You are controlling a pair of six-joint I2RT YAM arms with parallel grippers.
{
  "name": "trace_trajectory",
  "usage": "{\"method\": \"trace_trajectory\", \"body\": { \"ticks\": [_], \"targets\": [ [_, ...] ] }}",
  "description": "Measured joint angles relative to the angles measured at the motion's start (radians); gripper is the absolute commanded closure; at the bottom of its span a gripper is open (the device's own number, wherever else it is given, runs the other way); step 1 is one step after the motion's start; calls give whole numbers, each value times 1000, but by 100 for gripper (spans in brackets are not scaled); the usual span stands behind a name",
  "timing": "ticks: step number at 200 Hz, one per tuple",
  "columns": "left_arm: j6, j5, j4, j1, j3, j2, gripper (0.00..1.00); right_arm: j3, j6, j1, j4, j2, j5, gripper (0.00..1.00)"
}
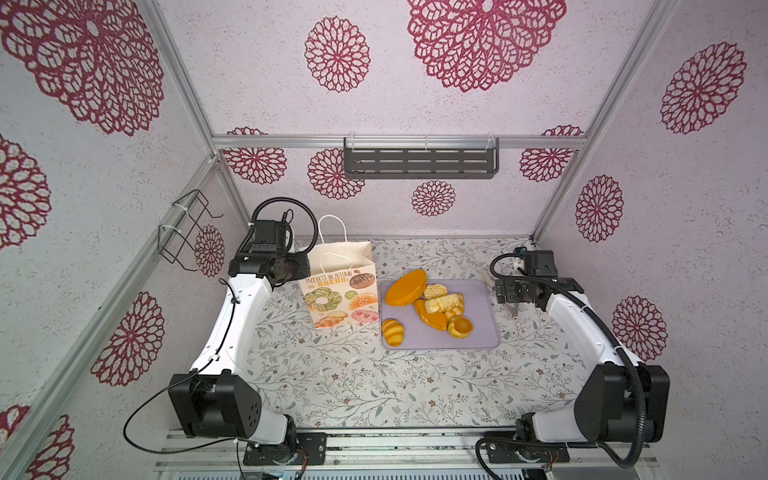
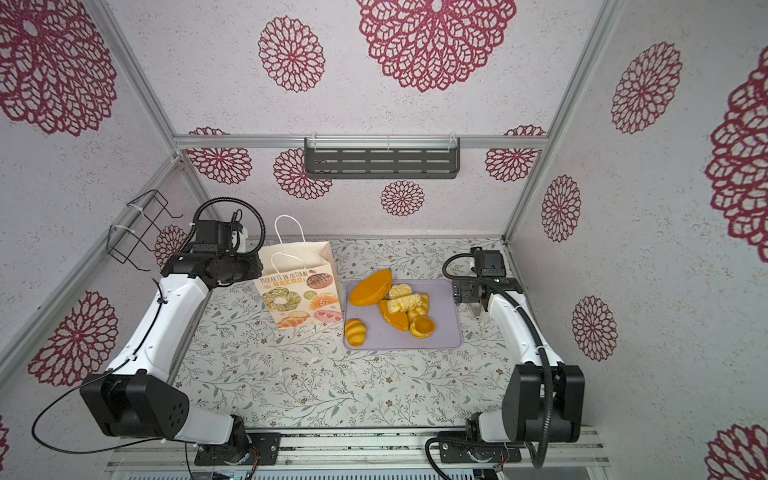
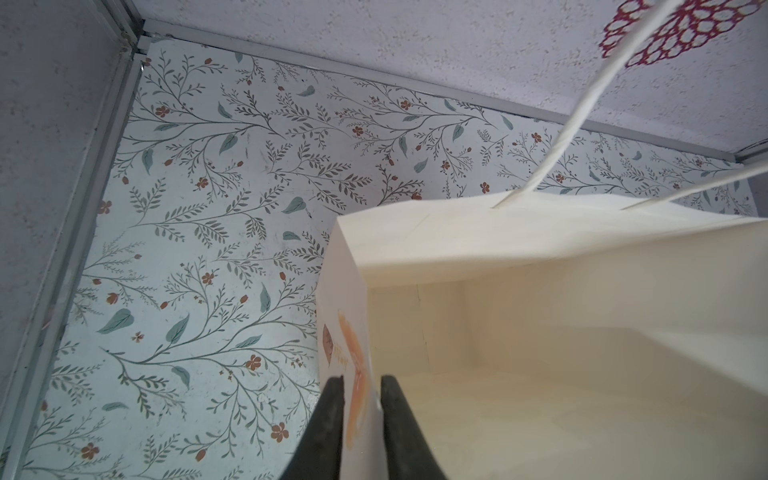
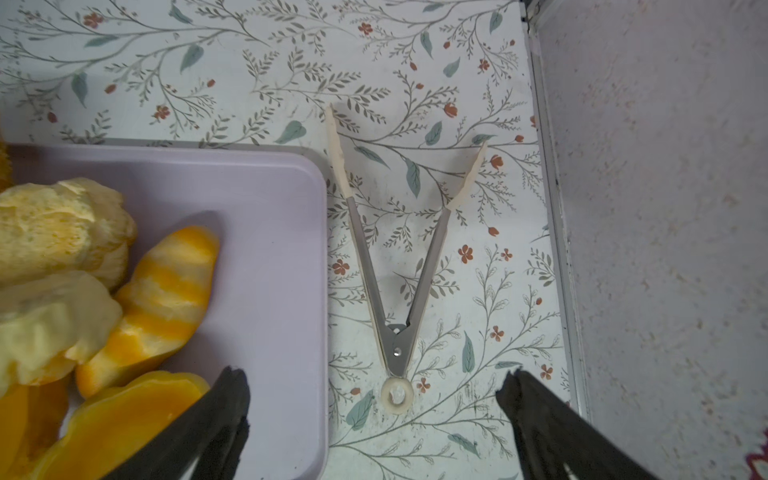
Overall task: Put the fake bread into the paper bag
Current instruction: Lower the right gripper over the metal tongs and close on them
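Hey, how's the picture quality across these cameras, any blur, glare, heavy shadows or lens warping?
In both top views: even soft light, no glare, wide-angle stretch towards the edges. Left wrist view: paper bag close to the lens, pale and low-contrast. Right wrist view: tongs crisp with faint shadows, fake bread slightly soft.

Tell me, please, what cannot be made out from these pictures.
Paper bag floor: hidden by its front wall in both top views; partly cut off by the left wrist view's edge.
Left gripper: jaws straddle the bag's wall; grip unclear.
Tongs: mostly under the right arm in top views.
Fake bread count: pieces overlap.
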Motion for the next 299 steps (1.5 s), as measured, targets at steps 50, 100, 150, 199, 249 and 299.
{"method": "trace_trajectory", "body": {
  "ticks": [50, 100, 150, 199, 249, 299],
  "targets": [
    [-18, -5, 1, 0, -5, -2, 78, 37, -16, -67, -6, 145, -37, 1],
    [-29, -13, 5, 0, -20, -14, 79, 111, -33, -81, -12, 289, -42, 1],
    [-40, -14, 14, 0, -25, -16, 79, 174, -46, -81, -19, 369, -60, 1],
    [-42, -15, 19, 0, -28, -16, 79, 206, -57, -81, -40, 426, -64, 1],
    [-44, -15, 20, 0, -28, -17, 79, 245, -55, -81, -55, 469, -67, 1],
    [-45, -15, 20, 0, -28, -16, 79, 245, -46, -81, -55, 480, -76, 1]
  ]
}}
